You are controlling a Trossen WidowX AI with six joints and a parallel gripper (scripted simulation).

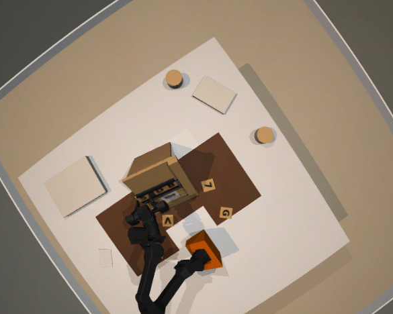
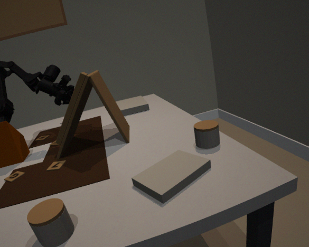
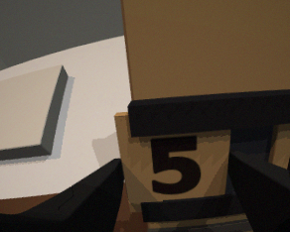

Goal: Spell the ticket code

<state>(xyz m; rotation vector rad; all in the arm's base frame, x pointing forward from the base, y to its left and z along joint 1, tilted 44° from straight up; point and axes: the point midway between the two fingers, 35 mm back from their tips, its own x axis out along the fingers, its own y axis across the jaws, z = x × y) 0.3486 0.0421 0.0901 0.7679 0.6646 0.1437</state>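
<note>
The A-frame board [image 1: 157, 172] stands on the brown mat [image 1: 179, 199]; it also shows in the side view [image 2: 90, 106]. Its dark letter rail [image 1: 159, 192] holds tiles, one reading B. My gripper [image 1: 148, 204] is shut on the "5" tile [image 3: 176, 163], whose top edge sits under the rail's upper lip [image 3: 216, 114] at the open end. The white ticket [image 1: 170, 196] lies below the rail; its print is too small to read. Loose tiles "7" [image 1: 208, 184], "G" [image 1: 225, 212] and "V" [image 1: 168, 220] lie flat on the mat.
An orange block [image 1: 203, 251] stands by the arm's base. Two lidded jars [image 1: 173, 78] [image 1: 264, 135] stand on the counter, along with two flat beige boxes [image 1: 213, 93] [image 1: 74, 186] and a small card [image 1: 105, 257].
</note>
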